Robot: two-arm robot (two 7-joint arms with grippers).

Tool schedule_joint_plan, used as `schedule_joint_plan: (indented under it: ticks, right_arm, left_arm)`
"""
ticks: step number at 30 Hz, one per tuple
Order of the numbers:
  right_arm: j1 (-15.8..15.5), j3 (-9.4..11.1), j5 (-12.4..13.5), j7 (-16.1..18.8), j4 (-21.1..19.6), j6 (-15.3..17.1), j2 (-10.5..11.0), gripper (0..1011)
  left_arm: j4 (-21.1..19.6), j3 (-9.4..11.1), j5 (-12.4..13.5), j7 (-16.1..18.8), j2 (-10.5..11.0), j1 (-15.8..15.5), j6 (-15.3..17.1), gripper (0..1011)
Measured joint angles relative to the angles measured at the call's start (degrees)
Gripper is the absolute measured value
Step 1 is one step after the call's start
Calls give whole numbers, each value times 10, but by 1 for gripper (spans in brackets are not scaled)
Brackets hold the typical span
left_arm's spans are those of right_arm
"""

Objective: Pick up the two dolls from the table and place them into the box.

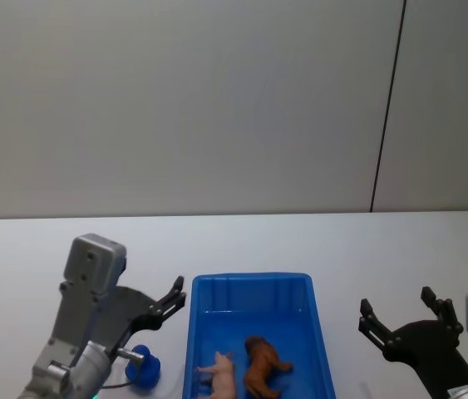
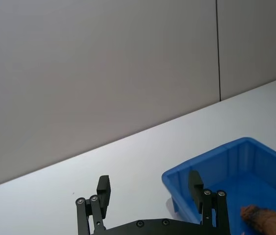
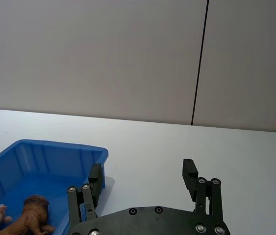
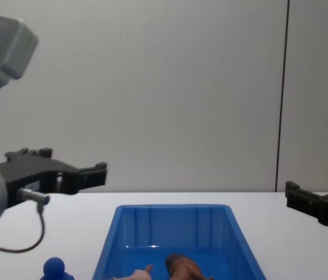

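Together, the brown doll and the pink doll rest inside the blue box, near its closer end, with the pink one on the robot's left. The box stands on the white desk. The left tool hovers just left of the box, fingers spread and empty. The right tool hangs farther off to the right, also spread.

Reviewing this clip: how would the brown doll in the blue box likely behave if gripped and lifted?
Probably light: the brown doll is much smaller than the box. Likely stiff, since its legs stick out holding shape. Its lumpy form should not roll. The left claw and right claw hang open either side of it.
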Motion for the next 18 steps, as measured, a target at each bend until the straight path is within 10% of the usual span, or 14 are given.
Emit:
schedule_joint_plan:
  ticks: [18]
  right_arm:
    - [-2, 1, 0, -2, -2, -3, 2, 1001]
  left_arm:
    - [17, -19, -46, -23, 19, 14, 42, 1001]
